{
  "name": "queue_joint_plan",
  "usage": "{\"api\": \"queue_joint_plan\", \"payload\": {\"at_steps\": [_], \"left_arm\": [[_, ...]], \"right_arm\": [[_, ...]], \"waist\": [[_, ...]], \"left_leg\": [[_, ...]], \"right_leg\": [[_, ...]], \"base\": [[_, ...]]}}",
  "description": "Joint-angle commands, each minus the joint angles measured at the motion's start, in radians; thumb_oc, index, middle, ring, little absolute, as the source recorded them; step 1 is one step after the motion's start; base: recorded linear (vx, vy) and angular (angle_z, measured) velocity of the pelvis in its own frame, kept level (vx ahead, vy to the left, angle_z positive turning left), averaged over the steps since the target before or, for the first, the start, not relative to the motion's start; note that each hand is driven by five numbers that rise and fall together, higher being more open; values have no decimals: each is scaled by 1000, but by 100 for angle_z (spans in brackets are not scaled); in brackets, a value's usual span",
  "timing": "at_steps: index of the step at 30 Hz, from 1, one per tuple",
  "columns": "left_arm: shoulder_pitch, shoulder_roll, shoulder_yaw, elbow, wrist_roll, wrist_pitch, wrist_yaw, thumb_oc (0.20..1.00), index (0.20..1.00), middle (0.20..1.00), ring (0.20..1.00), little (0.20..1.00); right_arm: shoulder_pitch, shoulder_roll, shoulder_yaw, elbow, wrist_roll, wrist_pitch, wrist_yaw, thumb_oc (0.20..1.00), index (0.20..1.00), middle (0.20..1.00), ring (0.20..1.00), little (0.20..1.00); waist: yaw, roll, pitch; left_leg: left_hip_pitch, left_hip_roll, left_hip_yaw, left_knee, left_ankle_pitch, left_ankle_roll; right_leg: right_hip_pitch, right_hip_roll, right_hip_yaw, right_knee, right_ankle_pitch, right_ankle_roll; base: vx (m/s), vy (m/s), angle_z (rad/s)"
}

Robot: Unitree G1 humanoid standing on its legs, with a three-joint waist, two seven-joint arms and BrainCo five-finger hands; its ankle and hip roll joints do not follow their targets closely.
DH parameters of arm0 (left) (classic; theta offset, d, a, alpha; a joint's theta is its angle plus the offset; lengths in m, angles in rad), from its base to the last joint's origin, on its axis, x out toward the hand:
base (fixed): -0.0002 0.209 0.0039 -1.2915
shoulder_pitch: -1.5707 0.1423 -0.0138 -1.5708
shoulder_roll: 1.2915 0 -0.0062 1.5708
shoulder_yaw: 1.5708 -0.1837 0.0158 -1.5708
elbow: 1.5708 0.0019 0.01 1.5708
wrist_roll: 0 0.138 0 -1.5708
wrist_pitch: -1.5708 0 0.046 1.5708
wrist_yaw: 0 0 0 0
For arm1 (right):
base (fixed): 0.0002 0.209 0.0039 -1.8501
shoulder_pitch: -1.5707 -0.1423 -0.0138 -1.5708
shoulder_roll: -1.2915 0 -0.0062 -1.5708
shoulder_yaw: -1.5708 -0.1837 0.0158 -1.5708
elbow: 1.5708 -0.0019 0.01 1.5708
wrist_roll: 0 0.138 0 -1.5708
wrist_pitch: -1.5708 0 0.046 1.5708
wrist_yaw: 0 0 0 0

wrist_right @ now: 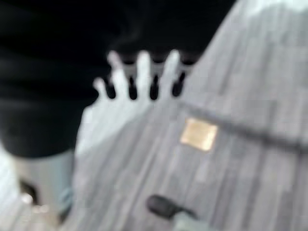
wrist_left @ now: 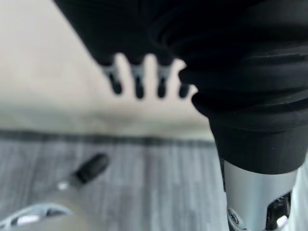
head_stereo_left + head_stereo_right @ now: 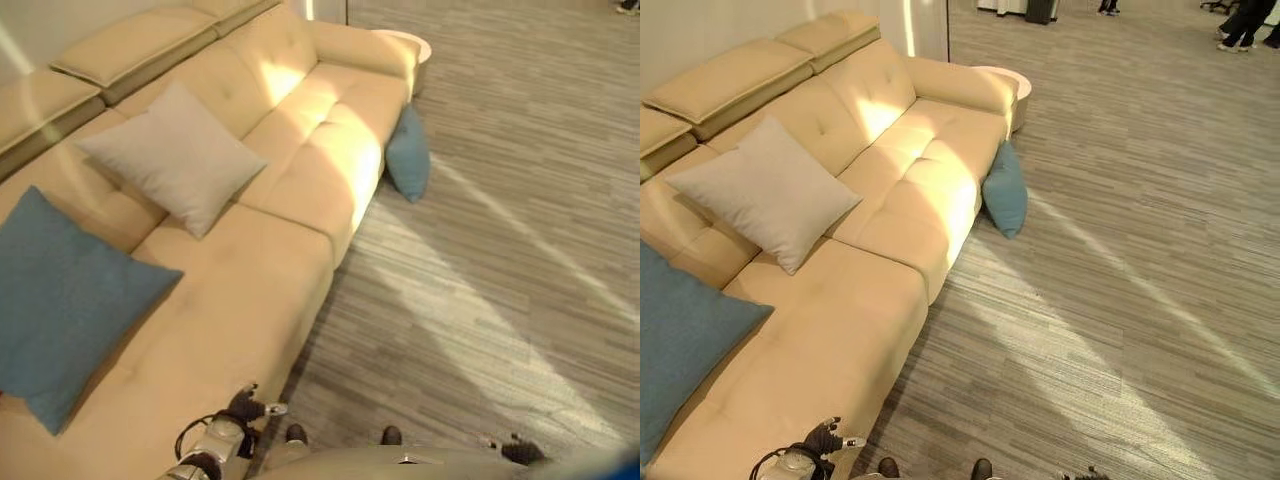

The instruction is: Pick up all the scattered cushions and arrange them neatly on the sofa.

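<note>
Two cushions already sit on the sofa [image 3: 250, 300]: a big blue cushion [image 3: 60, 300] leaning against the backrest at my near left, and a beige cushion [image 3: 172, 155] propped on its corner further along. The one not yet picked up is the small blue cushion [image 3: 408, 152], which stands on edge on the floor [image 3: 500, 250], leaning against the sofa's front near the far armrest. A round white side table [image 3: 420, 55] sits just beyond that armrest.

So I judge the task partly done, and the step in hand is going for that last cushion on the floor. It is well apart from me, so I cannot reach it from here.

My left hand [image 3: 243, 407] hangs low by the sofa's near corner. In its wrist view the fingers [image 2: 138, 82] are straight and spread, holding nothing, with the sofa's seat edge past them. My right hand [image 1: 139, 79] hangs over bare floor, fingers [image 1: 144, 67] likewise extended and empty.

Next, I think I need to walk forward along the sofa's front until the small blue cushion is within reach, then bend and close a hand on its upper edge, since it stands upright. The free seat beyond the beige cushion looks like the natural spot for it.
</note>
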Motion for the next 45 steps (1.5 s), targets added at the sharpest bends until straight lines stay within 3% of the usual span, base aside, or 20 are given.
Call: {"api": "queue_joint_plan", "payload": {"at_steps": [1,8,11,13,16,18,21,23,24,26,28,29,30,31,33,35,37,40,42,45], "left_arm": [[-64,-19,-3,26,14,-12,9,1000,1000,1000,1000,1000],[-58,-23,-10,48,16,-9,11,1000,1000,1000,1000,1000],[-64,-22,-19,49,19,-9,10,1000,1000,1000,1000,1000],[-73,-23,-24,48,14,-9,13,1000,1000,1000,1000,1000],[-78,-37,-44,33,0,-10,16,1000,1000,1000,1000,1000],[-74,-43,-50,30,-2,-8,19,1000,1000,1000,1000,1000],[-68,-44,-47,38,-5,-7,21,1000,1000,1000,1000,1000],[-54,-50,-41,34,-8,-9,23,1000,1000,1000,1000,1000],[-46,-53,-28,35,-8,-6,25,1000,1000,1000,1000,1000],[-49,-49,-31,23,-18,-6,26,1000,1000,1000,1000,1000],[-59,-40,-41,10,-20,-5,26,1000,1000,1000,1000,1000],[-59,-40,-40,13,-22,-6,25,1000,1000,1000,1000,1000],[-59,-42,-35,13,-28,-14,23,1000,1000,1000,1000,1000],[-59,-42,-35,13,-28,-14,23,1000,1000,1000,1000,1000],[-64,-47,-29,17,-25,-19,24,1000,1000,1000,1000,1000],[-62,-47,-25,19,-28,-20,26,1000,1000,1000,1000,1000],[-43,-56,-17,27,-36,-23,32,1000,1000,1000,1000,1000],[-63,-55,-32,9,-44,-18,25,1000,1000,1000,1000,1000],[-65,-56,-36,11,-45,-16,23,1000,1000,1000,1000,1000],[-61,-62,-51,16,-31,-15,17,1000,1000,1000,1000,1000]], "right_arm": [[-71,-33,5,29,42,-14,-6,1000,1000,1000,1000,1000],[-58,-35,0,31,60,-18,-8,1000,1000,1000,1000,1000],[-60,-37,-2,24,76,-24,-4,1000,1000,1000,1000,1000],[-56,-39,-5,21,89,-25,-2,1000,1000,1000,1000,1000],[-62,-50,-5,21,90,-20,-7,1000,1000,1000,1000,1000],[-63,-57,-2,27,82,-20,-15,1000,1000,1000,1000,1000],[-61,-59,-3,29,76,-17,-12,1000,1000,1000,1000,1000],[-62,-64,4,24,59,-17,-9,1000,1000,1000,1000,1000],[-72,-69,9,17,36,-16,-6,1000,1000,1000,1000,1000],[-95,-84,19,9,19,-15,-8,1000,1000,1000,1000,1000],[-109,-91,25,4,9,-13,-11,1000,1000,1000,1000,1000],[-111,-93,27,1,4,-13,-10,1000,1000,1000,1000,1000],[-121,-105,37,-8,-4,-17,-2,1000,1000,1000,1000,1000],[-121,-105,37,-8,-4,-17,-2,1000,1000,1000,1000,1000],[-129,-111,49,-21,-8,-16,-3,1000,1000,1000,1000,1000],[-131,-111,55,-24,-9,-15,-2,1000,1000,1000,1000,1000],[-129,-104,72,-22,-17,-17,3,1000,1000,1000,1000,1000],[-121,-91,65,-37,45,-24,-2,1000,1000,1000,1000,1000],[-119,-90,66,-34,45,-21,-5,1000,1000,1000,1000,1000],[-117,-84,68,-45,46,-21,-4,1000,1000,1000,1000,1000]], "waist": [[15,4,41],[-9,14,9],[-29,5,21],[-34,-8,45],[-17,8,49],[-7,30,43],[-3,37,40],[3,57,37],[18,72,42],[17,82,66],[5,98,86],[2,101,81],[-11,105,71],[-11,105,71],[-27,93,58],[-34,93,56],[-35,89,24],[-14,34,48],[-7,31,53],[11,42,39]], "left_leg": [[-68,-133,-279,56,-20,0],[-30,-124,-241,38,-24,9],[-43,-107,-212,128,-41,-2],[-115,-93,-202,295,-34,-10],[-169,-175,-250,235,-34,11],[-182,-192,-258,148,11,13],[-163,-195,-265,135,12,13],[-122,-208,-295,94,5,30],[-73,-204,-284,60,-15,60],[-34,-195,-284,45,-22,80],[-2,-183,-297,39,-33,90],[16,-186,-303,32,-45,91],[60,-191,-316,0,-64,82],[60,-191,-316,0,-64,82],[101,-198,-336,-5,-96,63],[119,-192,-346,3,-107,53],[123,-162,-325,57,-99,18],[-34,-106,-229,399,12,-31],[-60,-105,-215,406,7,-29],[-130,-140,-164,231,-24,0]], "right_leg": [[-30,13,103,79,-12,57],[-30,32,165,85,-10,48],[-23,42,190,98,-18,35],[-9,42,207,101,-18,25],[14,51,247,94,-23,24],[24,73,266,100,-31,24],[33,76,278,125,-60,24],[14,78,285,203,-82,30],[-62,50,257,382,-70,71],[-175,32,242,566,33,132],[-244,22,213,678,34,119],[-262,-1,186,649,16,104],[-277,-8,167,484,-9,81],[-277,-8,167,484,-9,81],[-298,-15,195,238,46,90],[-280,-9,206,248,55,92],[-227,7,209,202,45,77],[-97,-6,154,158,13,29],[-78,-9,150,149,4,25],[-24,-3,135,137,-24,25]], "base": [[-61,-141,-47],[44,-68,-65],[16,-121,-32],[5,-190,-34],[110,-77,-36],[199,-13,-40],[142,15,-14],[181,61,-59],[202,56,-106],[146,29,-111],[150,13,-52],[339,-85,2],[285,-90,16],[295,-155,3],[296,-220,0],[291,-262,12],[332,-409,41],[179,-445,67],[152,-211,27],[257,-136,19]]}}
